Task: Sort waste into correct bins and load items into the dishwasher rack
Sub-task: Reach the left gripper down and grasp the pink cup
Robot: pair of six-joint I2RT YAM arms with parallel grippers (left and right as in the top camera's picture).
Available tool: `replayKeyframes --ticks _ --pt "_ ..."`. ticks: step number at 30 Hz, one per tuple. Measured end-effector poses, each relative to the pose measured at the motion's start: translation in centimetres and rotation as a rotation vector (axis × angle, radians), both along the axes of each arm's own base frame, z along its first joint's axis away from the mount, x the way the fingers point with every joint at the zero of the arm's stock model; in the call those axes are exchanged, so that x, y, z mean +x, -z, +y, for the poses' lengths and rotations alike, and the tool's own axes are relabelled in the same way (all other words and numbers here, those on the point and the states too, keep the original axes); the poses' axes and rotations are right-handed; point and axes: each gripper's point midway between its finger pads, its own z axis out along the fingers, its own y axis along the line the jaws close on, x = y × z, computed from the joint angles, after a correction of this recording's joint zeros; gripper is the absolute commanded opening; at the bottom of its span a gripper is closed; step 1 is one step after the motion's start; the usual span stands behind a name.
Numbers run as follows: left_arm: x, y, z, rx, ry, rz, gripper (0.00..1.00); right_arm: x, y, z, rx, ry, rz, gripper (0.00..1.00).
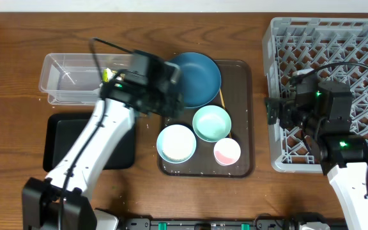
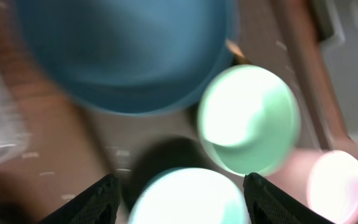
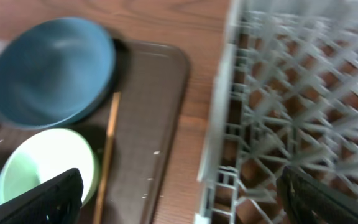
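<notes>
Left gripper (image 2: 182,183) hangs over the brown serving tray (image 1: 243,96), jaws partly open and nothing held. The white bowl (image 2: 188,202) sits right below, between its fingers. The dark-blue bowl (image 2: 123,56) lies just beyond it, and the mint-green bowl (image 2: 248,118) is off toward the rack side. Right gripper (image 3: 180,179) is wide open and empty too, parked at the left rim of the dishwasher rack (image 1: 337,57), between tray and crate. All 3 bowls and the pink-lined cup (image 1: 227,152) are on the tray, none racked. The wooden stick (image 3: 109,143) points its long axis away from the robot, beside the mint-green bowl. My call: the left arm is nearer the white bowl, a straight drop, but the rack lies well to its right.
</notes>
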Motion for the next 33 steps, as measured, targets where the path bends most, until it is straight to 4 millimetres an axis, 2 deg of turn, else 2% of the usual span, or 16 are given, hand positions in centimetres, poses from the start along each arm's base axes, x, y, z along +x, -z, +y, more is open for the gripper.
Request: replayKeyframes --ticks 5,11,15,21,23,24,26,28,30,33 --pt "-3.5 0.2 -4.6 -0.012 0.147 0.031 0.66 0.1 0.2 -1.5 -0.011 0.106 0.012 0.99" --pt "-6.7 0.7 -8.4 -0.007 0.281 0.049 0.66 0.1 0.3 -2.0 -0.015 0.146 0.014 0.99" --pt "-8.3 1.6 -9.9 0.007 0.339 0.071 0.66 0.1 0.3 -2.1 -0.014 0.154 0.015 0.99" --pt "-9.8 4.5 -11.0 0.05 0.388 0.141 0.65 0.1 0.3 -2.1 -0.012 0.157 0.015 0.99" --pt "-10.2 5.8 -11.2 0.07 0.395 0.175 0.58 0.1 0.3 -2.1 -0.012 0.158 0.015 0.99" --pt "-10.4 6.7 -11.2 0.082 0.398 0.198 0.42 0.1 0.3 -2.1 -0.012 0.158 0.015 0.99" --pt "-10.7 7.7 -11.1 0.099 0.399 0.225 0.24 0.1 0.3 -2.1 -0.012 0.158 0.015 0.99" --pt "-10.9 8.4 -11.0 0.11 0.393 0.246 0.12 0.1 0.3 -2.1 -0.012 0.158 0.015 0.99" --pt "-10.9 8.6 -11.0 0.112 0.38 0.256 0.06 0.1 0.3 -2.1 -0.012 0.158 0.015 0.99" --pt "-10.8 8.6 -11.0 0.11 0.376 0.256 0.06 0.1 0.3 -2.1 -0.012 0.158 0.015 0.99"
